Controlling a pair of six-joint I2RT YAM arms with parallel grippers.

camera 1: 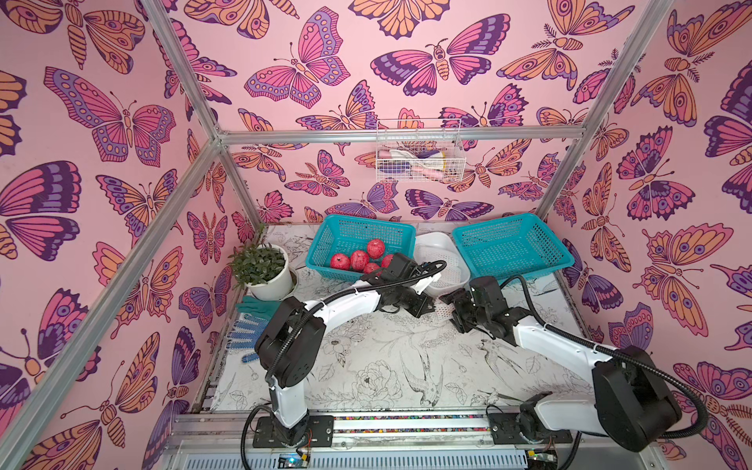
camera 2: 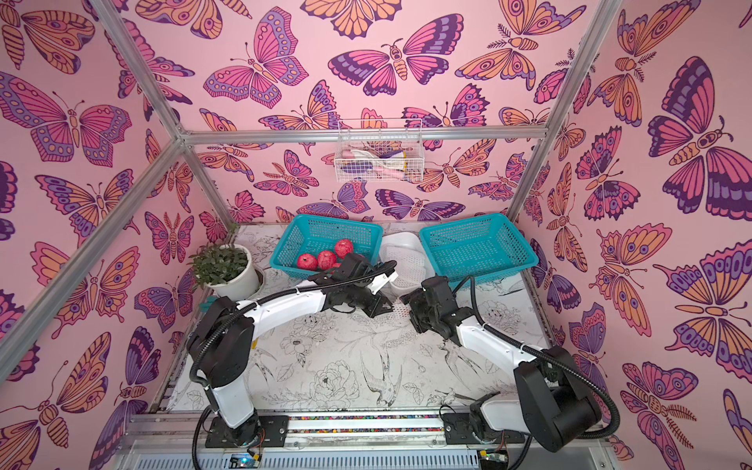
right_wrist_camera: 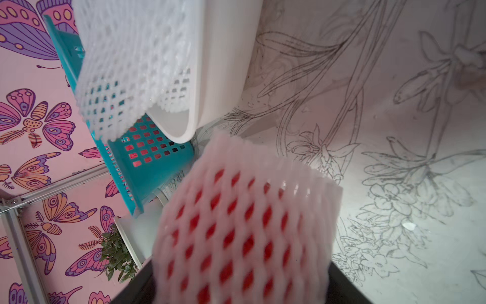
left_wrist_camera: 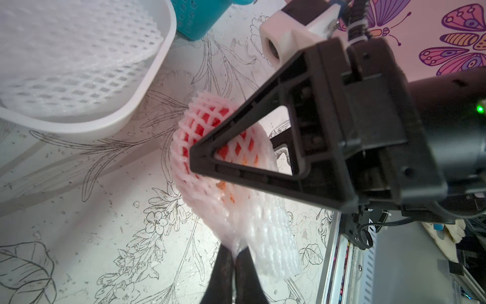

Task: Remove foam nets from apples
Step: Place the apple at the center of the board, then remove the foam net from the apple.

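- One finger of the right gripper [left_wrist_camera: 234, 152] is hidden behind the apple [left_wrist_camera: 210, 123], so it cannot be told whether its jaws press the fruit or merely flank it
- In both top views the grippers cover the apple, just beside the white tray [left_wrist_camera: 157, 79]
- The left gripper [left_wrist_camera: 236, 254] has its jaws together, pinching the loose tail of the foam net [left_wrist_camera: 263, 231], on the apple's side away from the tray

Place: a robot test booth in a lab, staged rather than lived in.
Frame: bare aluminium struts [camera 1: 185, 73] carry the walls.
Walls: pink butterfly-print panels [camera 1: 285, 49] on three sides.
Surface: a printed sheet [camera 1: 407, 358] of line-drawn flowers and birds.
Mounting: left arm [camera 1: 337, 303] and right arm [camera 1: 553, 337] bolted to a metal rail [camera 1: 411, 437].
Props: potted plant [camera 1: 264, 268], hanging wire basket [camera 1: 419, 154].
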